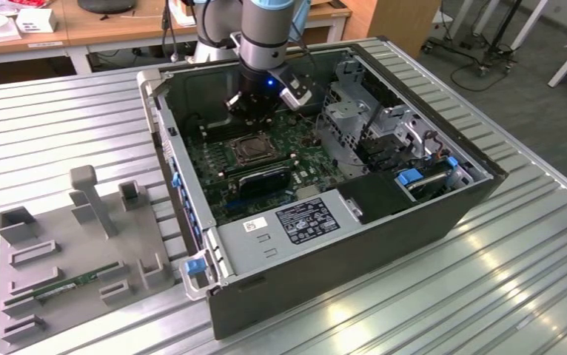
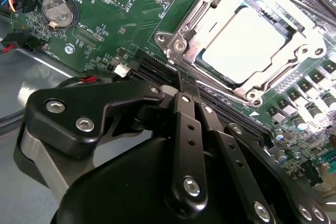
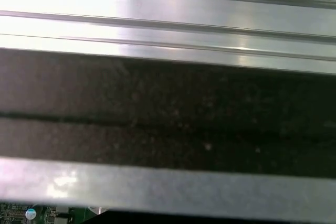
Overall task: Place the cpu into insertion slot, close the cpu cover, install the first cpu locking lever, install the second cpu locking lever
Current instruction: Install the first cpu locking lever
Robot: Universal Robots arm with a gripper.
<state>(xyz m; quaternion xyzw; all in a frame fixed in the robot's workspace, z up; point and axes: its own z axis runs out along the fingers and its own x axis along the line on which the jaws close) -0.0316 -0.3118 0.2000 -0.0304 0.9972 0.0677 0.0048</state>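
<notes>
**Robot arm reaching into an open computer case**

The arm [image 1: 263, 33] reaches into the case [image 1: 363, 251], its jaws closed on nothing above the green board [image 2: 121, 19]. Just beyond their tips, the cpu [image 2: 247, 40] sits in the slot [image 1: 247, 150], with the cover [image 2: 198, 22] flat around it. The case lies on a ribbed metal table [image 1: 47, 118]. A grey tray [image 1: 76, 251] sits well apart from the jaws. Wooden desks [image 1: 106, 29] and grey floor [image 1: 520, 74] lie beyond.

— What's on the slatted metal table [image 1: 520, 296]?
— An open computer case [image 1: 363, 244], green motherboard [image 1: 204, 151] inside. In the exterior view a grey fixture tray [image 1: 76, 318] lies at eight o'clock from it, holding a memory stick [image 1: 76, 284].
— And on the board?
— A coin battery [image 2: 56, 10], in the second wrist view.
</notes>
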